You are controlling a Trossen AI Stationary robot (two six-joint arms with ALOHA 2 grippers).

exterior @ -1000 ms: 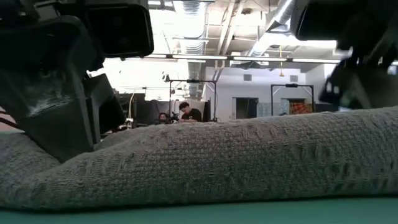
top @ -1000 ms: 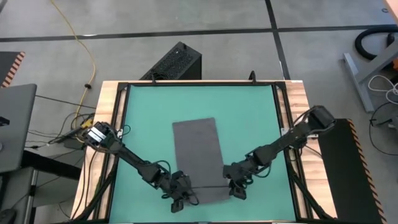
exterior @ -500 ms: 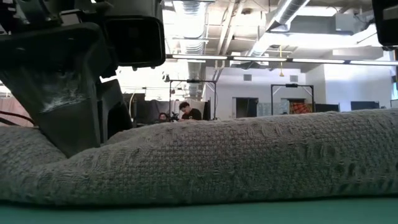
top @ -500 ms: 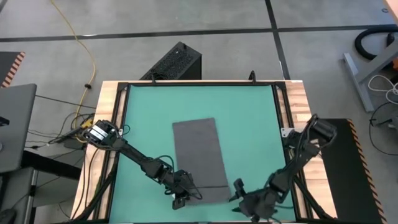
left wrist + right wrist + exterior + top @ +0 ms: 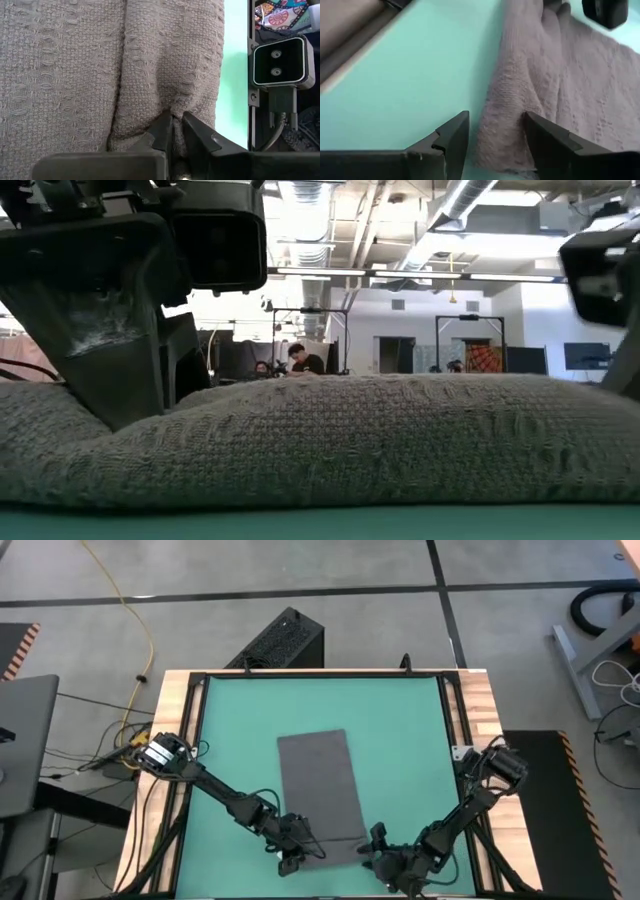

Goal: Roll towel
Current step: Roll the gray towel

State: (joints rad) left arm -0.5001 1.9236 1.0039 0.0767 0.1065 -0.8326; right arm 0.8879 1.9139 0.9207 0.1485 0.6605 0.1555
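Observation:
The dark grey towel (image 5: 318,785) lies flat on the green mat (image 5: 400,730), its long side running near to far. Its near end is turned over into a low roll (image 5: 340,440). My left gripper (image 5: 296,856) is shut on the roll's left end, and it also shows in the left wrist view (image 5: 173,119) and at the left of the low view (image 5: 110,330). My right gripper (image 5: 373,853) is open at the roll's right end. In the right wrist view (image 5: 495,127), one finger stands on each side of that end. My left gripper pinches a raised fold of the roll (image 5: 172,102) between its two fingertips, at the roll's left end. The fingers slant down from the table's left and lie along the roll. The roll rests on the mat. My right gripper: whether its fingers (image 5: 545,137) touch the roll's right end (image 5: 507,135), I cannot tell.
A small camera block (image 5: 277,60) stands at the mat's near edge, close to the roll. A black frame and wooden border (image 5: 175,740) run round the mat. The mat's far end is bare green.
My right gripper has left the towel's near right corner, swung out toward the table's near edge, and come back to the roll's right end. The right part of the roll has sunk a little. My left gripper has kept its hold and shifted slightly toward the towel.

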